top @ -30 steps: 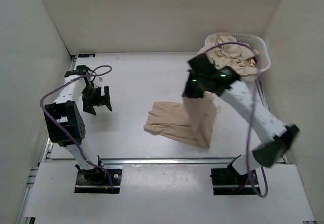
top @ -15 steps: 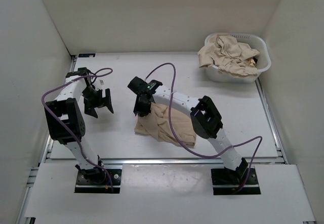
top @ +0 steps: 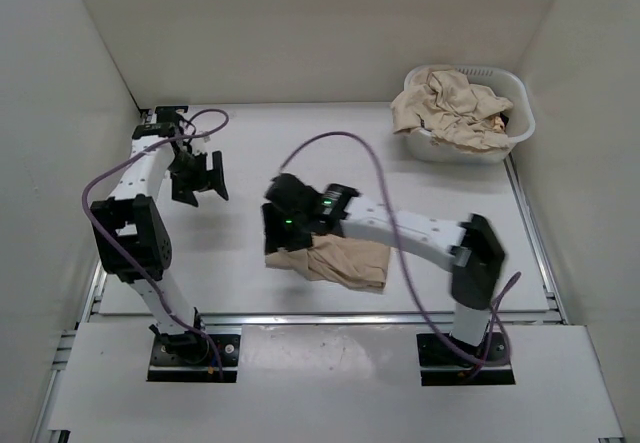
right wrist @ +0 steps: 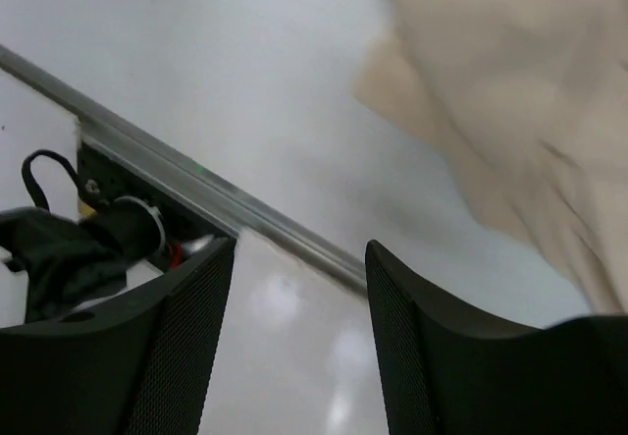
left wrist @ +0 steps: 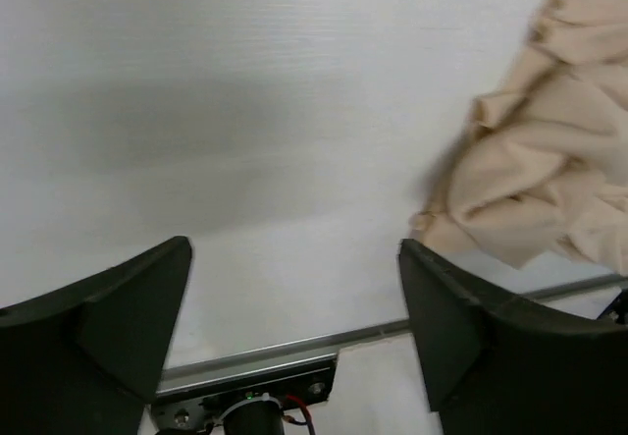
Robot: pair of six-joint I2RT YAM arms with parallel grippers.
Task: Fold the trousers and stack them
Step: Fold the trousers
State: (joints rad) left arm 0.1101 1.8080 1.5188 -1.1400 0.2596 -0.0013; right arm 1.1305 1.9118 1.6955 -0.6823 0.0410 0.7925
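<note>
Trousers [top: 345, 261]: crumpled. Your right tool [right wrist: 299, 258], at their edge, parted, empty; left tool [left wrist: 294, 253] wide, empty. Risk: pinching several layers skews fold.

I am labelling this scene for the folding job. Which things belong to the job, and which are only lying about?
Job: trousers crumpled on the table; beige cloth heaped in the white basket, probably next.
Lying about: the basket itself; purple cables.
</note>
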